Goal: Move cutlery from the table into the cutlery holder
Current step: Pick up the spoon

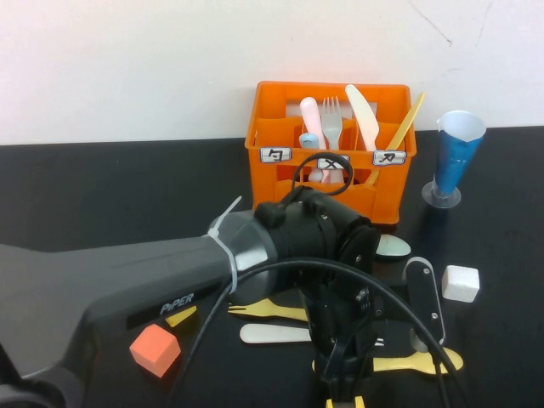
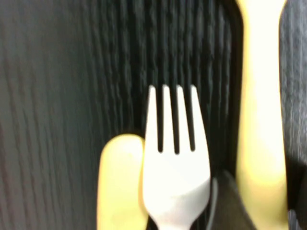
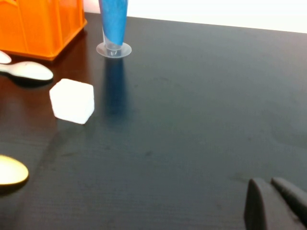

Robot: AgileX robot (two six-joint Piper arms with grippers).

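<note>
The orange cutlery holder (image 1: 331,183) stands at the back of the black table (image 1: 102,195) with a pink piece, a white fork, a cream knife and a yellow piece in it. My left gripper (image 1: 340,378) points down at the table's front centre. In the left wrist view it is part open above a white fork (image 2: 176,163), tines pointing away, between two yellow pieces (image 2: 259,120). A yellow fork (image 1: 268,310), the white fork (image 1: 274,333), a yellow spoon (image 1: 416,363) and a mint spoon (image 1: 393,246) lie on the table. My right gripper (image 3: 271,184) is shut and empty, low over bare table to the right, outside the high view.
A blue cone cup (image 1: 455,157) stands right of the holder and shows in the right wrist view (image 3: 114,24). A white cube (image 1: 460,283) lies front right of the holder. An orange cube (image 1: 155,349) lies by my left arm at the front left.
</note>
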